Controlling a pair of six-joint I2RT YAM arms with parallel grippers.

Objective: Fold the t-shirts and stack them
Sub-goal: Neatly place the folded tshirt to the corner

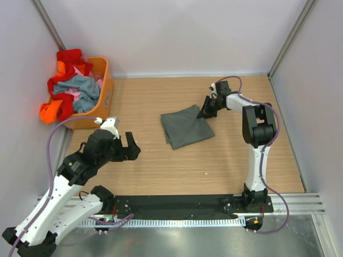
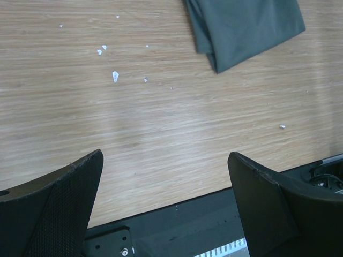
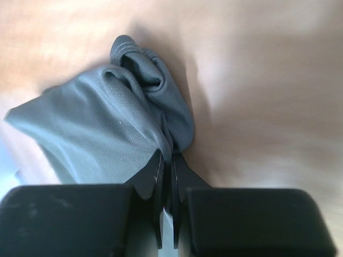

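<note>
A dark grey t-shirt [image 1: 186, 126] lies folded on the wooden table near the middle; it also shows in the left wrist view [image 2: 244, 27] and, bunched, in the right wrist view [image 3: 107, 128]. My right gripper [image 1: 206, 111] is shut on the shirt's far right corner, with cloth pinched between the fingertips [image 3: 168, 160]. My left gripper [image 1: 132, 144] is open and empty, hovering over bare table at the near left, apart from the shirt. Red, orange, pink and blue-grey t-shirts [image 1: 72, 85] are heaped in the basket.
An orange plastic basket [image 1: 105, 91] stands at the far left against the wall. Small white specks [image 2: 114, 76] lie on the wood. A black base rail [image 1: 177, 203] runs along the near edge. Walls close in the table at back and sides.
</note>
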